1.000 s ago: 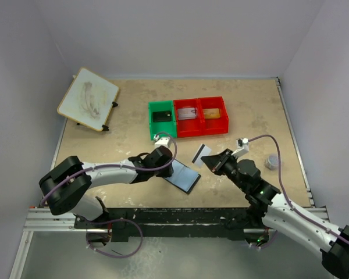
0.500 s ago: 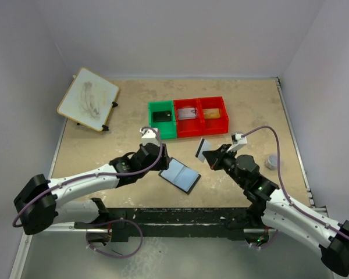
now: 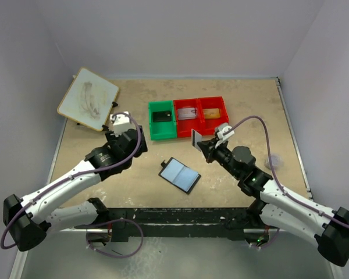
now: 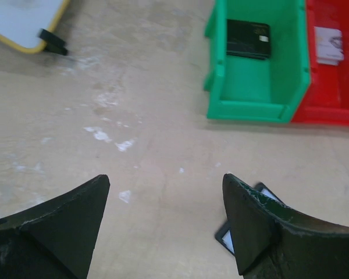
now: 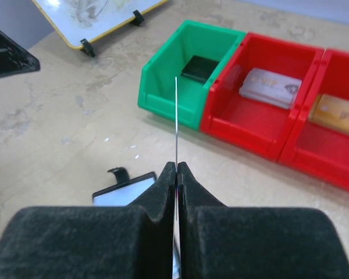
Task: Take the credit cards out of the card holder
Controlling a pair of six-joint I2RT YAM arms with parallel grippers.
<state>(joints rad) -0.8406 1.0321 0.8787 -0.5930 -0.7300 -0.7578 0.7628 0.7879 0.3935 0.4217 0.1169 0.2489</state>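
Three views: one high and fixed, two riding your wrists.
Your top camera looked down from high behind the near edge of the table [image 3: 250, 104], far enough back to take in all of it, the green bin [image 3: 163, 132] and the card holder [image 3: 180, 174]. Your left wrist camera sat low, facing forward and down between its spread jaws, the bin ahead and right of them. Your right wrist camera looked along its closed jaws, edge-on to the credit card [image 5: 176, 116] they pinched, the bin just beyond. All three shared the bin and holder.
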